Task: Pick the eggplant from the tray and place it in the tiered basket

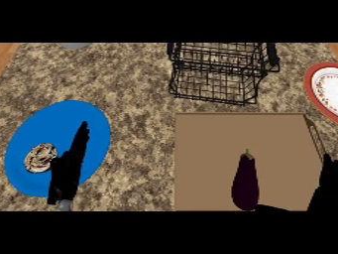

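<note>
The dark purple, elongated eggplant [245, 181] lies lengthwise, stem away from me, on the flat brown tray [208, 149], just left of my straight-fingered, empty right hand [330, 188], the nearer one.

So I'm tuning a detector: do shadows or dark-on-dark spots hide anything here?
Head view: lighting even; the eggplant casts no visible shadow on the tray; the black right hand merges with the dark lower edge; the left hand stands out against the blue plate.
</note>
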Robot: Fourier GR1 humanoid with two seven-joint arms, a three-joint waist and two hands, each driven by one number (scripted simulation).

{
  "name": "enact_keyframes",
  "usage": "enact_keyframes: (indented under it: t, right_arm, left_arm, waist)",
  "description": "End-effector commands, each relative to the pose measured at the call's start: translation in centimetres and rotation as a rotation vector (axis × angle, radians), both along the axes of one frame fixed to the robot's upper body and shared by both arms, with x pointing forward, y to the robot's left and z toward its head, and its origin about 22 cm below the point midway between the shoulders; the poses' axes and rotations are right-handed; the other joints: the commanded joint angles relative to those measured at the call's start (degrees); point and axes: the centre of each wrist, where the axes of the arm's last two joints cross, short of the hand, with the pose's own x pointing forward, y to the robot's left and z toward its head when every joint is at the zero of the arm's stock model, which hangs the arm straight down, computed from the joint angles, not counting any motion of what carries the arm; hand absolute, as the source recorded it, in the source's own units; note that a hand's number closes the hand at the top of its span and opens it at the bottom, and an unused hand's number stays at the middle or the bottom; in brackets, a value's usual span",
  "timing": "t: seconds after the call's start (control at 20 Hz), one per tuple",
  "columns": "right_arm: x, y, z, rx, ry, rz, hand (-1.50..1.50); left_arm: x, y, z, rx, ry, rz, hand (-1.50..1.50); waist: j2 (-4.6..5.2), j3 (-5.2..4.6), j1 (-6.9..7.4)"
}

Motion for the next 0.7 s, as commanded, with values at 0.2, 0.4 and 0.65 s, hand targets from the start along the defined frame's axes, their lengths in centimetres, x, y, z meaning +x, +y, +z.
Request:
enact_keyframes:
  t: [0.2,0.4,0.65]
  right_arm:
    - [3.0,2.8,-1.4,-0.082,0.321,-0.147,-1.5]
    - [4.5,2.4,-2.8,-0.067,0.403,-0.15,-1.5]
    - [5.9,2.5,-2.1,-0.032,0.394,-0.121,-1.5]
  left_arm:
    - [-0.9,-1.2,-0.9,-0.016,0.043,0.022,0.0]
    - [-1.1,0.8,-1.1,0.0,0.047,0.016,0.0]
    - [-0.6,0.3,-0.4,-0.002,0.039,0.035,0.0]
  waist:
    - [0.2,-0.05,-0.32]
    - [0.23,0.04,-0.51]
    - [-0.1,0.09,-1.08]
